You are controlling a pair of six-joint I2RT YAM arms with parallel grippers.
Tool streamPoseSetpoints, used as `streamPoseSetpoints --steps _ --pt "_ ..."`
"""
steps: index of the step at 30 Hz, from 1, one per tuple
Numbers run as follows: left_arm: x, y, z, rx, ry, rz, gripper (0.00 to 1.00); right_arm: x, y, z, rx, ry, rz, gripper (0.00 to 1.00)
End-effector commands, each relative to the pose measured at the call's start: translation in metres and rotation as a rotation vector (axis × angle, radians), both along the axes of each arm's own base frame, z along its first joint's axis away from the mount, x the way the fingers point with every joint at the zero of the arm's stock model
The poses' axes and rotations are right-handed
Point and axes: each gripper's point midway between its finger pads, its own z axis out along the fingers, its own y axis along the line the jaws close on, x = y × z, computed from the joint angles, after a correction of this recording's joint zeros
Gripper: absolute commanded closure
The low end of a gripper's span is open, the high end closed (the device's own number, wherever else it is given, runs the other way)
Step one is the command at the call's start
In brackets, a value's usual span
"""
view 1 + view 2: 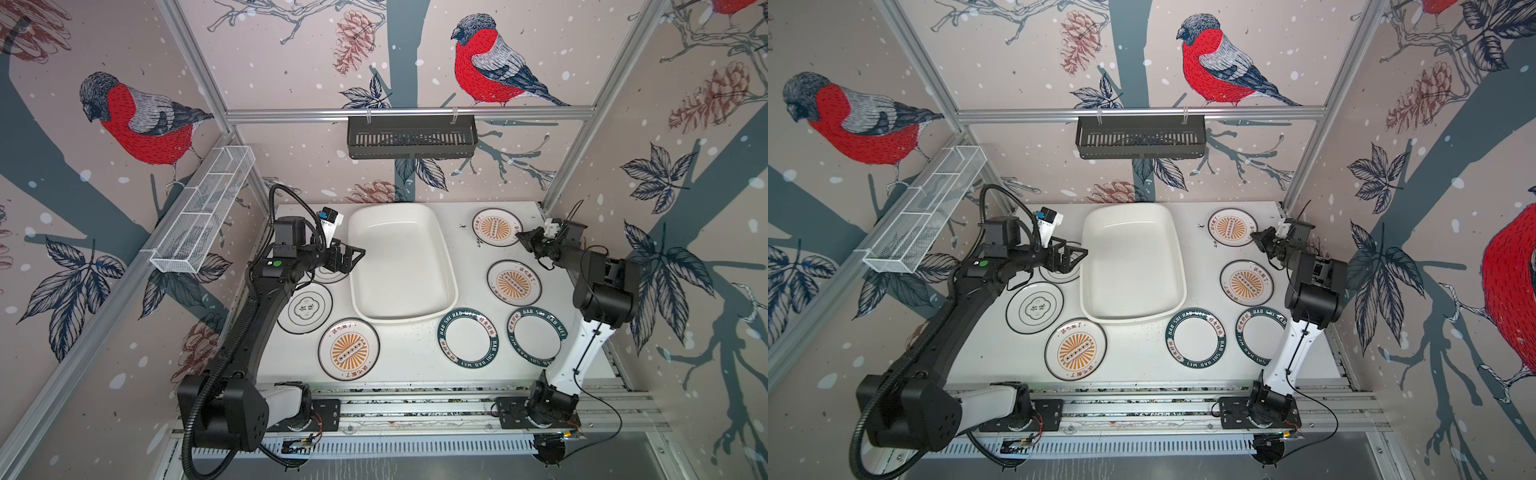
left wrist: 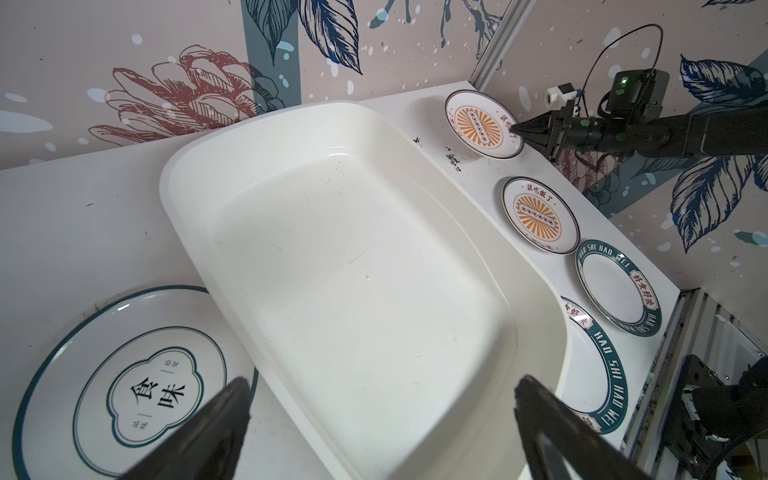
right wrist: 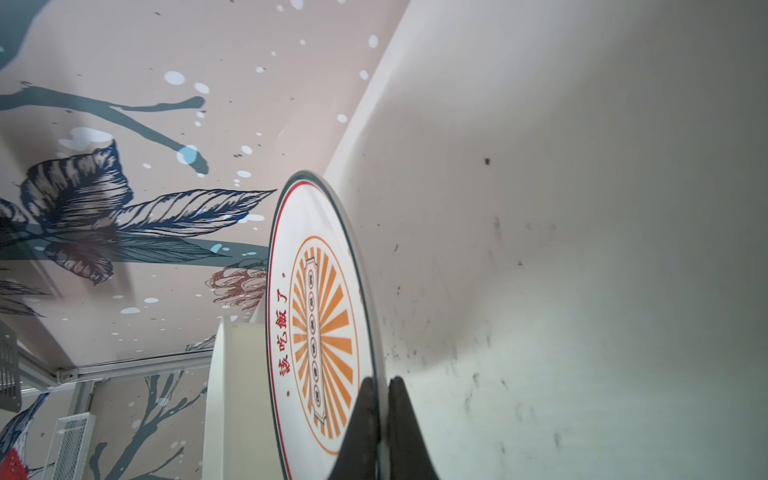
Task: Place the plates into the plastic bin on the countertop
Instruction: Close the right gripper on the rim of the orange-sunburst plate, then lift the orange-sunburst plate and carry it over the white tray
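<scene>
The white countertop (image 1: pixel 415 365) carries the plastic bin (image 1: pixel 399 266) at its far middle. The plates lie around it on the countertop, outside the bin. To its right are the far sunburst plate (image 1: pixel 497 227), a second sunburst plate (image 1: pixel 514 282) nearer, and two green-rimmed ones nearest: the inner green plate (image 1: pixel 467 339) and the outer green plate (image 1: pixel 537 336). To its left are a near sunburst plate (image 1: pixel 349 349), a black-character plate (image 1: pixel 304 308) and a half-hidden plate (image 1: pixel 327 277). The left gripper (image 1: pixel 357 258) hovers at the bin's left rim, jaws spread wide, holding nothing. The right gripper (image 1: pixel 520 236) pinches the far sunburst plate's right rim.
</scene>
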Motion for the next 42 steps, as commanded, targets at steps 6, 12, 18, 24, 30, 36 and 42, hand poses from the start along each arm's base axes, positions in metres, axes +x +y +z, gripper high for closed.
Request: streamPoseSetpoints --steps 6,12,18,24,30,36,42 --pt "0.016 0.020 0.016 0.080 -0.079 0.124 0.02 0.003 0.037 0.076 -0.022 -0.141 0.082 0.98" --pt "0.014 0.018 0.021 0.077 -0.108 0.102 0.02 -0.002 0.098 0.114 -0.078 -0.190 0.191 0.98" --pt "0.008 0.011 0.028 0.055 -0.118 0.062 0.02 -0.010 0.171 0.143 -0.126 -0.215 0.315 0.98" --pt "0.003 0.010 0.045 0.064 -0.176 0.044 0.02 -0.022 0.248 0.144 -0.138 -0.213 0.418 0.98" --pt "-0.004 0.006 0.056 0.038 -0.199 0.025 0.02 -0.030 0.312 0.117 -0.149 -0.174 0.488 0.98" --pt "-0.010 0.005 0.061 0.025 -0.209 0.021 0.02 -0.028 0.351 0.086 -0.158 -0.129 0.500 0.98" --pt "-0.014 0.003 0.064 0.009 -0.211 0.011 0.02 -0.020 0.374 0.052 -0.171 -0.075 0.483 0.98"
